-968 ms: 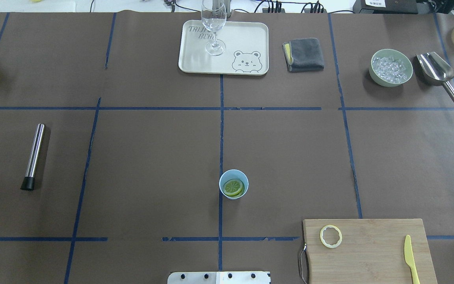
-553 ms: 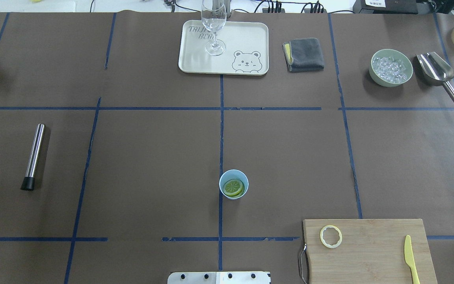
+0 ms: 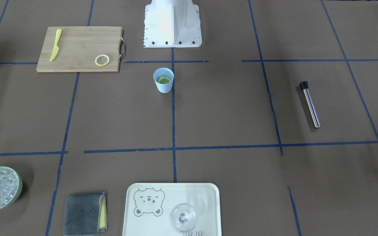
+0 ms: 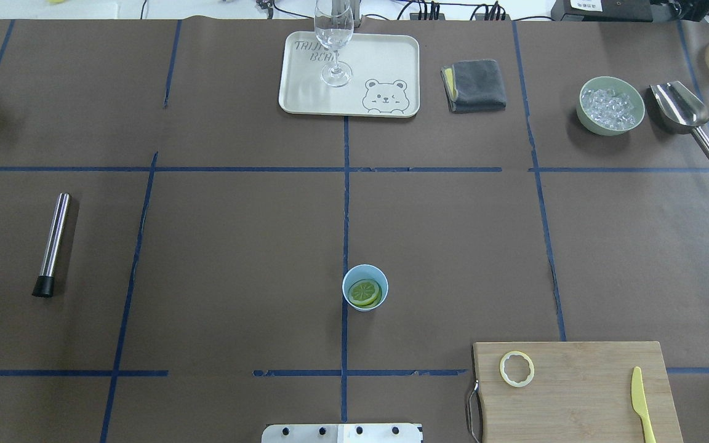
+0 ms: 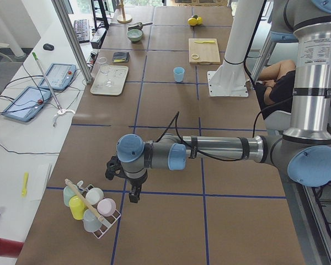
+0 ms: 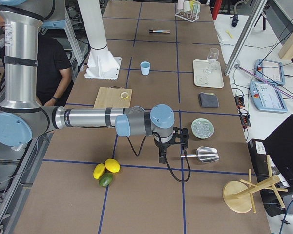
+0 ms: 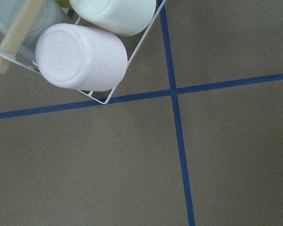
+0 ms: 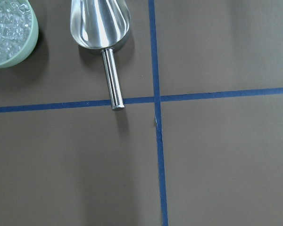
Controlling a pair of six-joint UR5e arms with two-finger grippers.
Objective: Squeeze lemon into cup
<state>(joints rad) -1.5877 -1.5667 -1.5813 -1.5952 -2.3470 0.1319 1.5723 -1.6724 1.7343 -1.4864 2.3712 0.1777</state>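
Note:
The light-blue cup [image 4: 365, 287] stands near the middle of the table on a blue tape line. The lemon [image 4: 364, 293], a round slice, lies inside it, and is also visible in the front view as the lemon [image 3: 163, 79] within the cup [image 3: 163, 84]. Neither gripper is near the cup. The left gripper [image 5: 134, 196] hangs at the table's far left end beside a rack of cups. At the far right end, the right gripper [image 6: 161, 157] hangs by a metal scoop. Both show only in side views, and both are open.
A wooden cutting board [image 4: 576, 394] near the robot's right holds a yellow rind ring [image 4: 517, 368] and a yellow knife [image 4: 642, 403]. At the back are a tray [image 4: 385, 61] with a glass [image 4: 334, 43], a grey cloth [image 4: 474, 85], an ice bowl [image 4: 611, 105] and a scoop [image 4: 684, 114]. A steel rod [image 4: 54, 243] lies at left.

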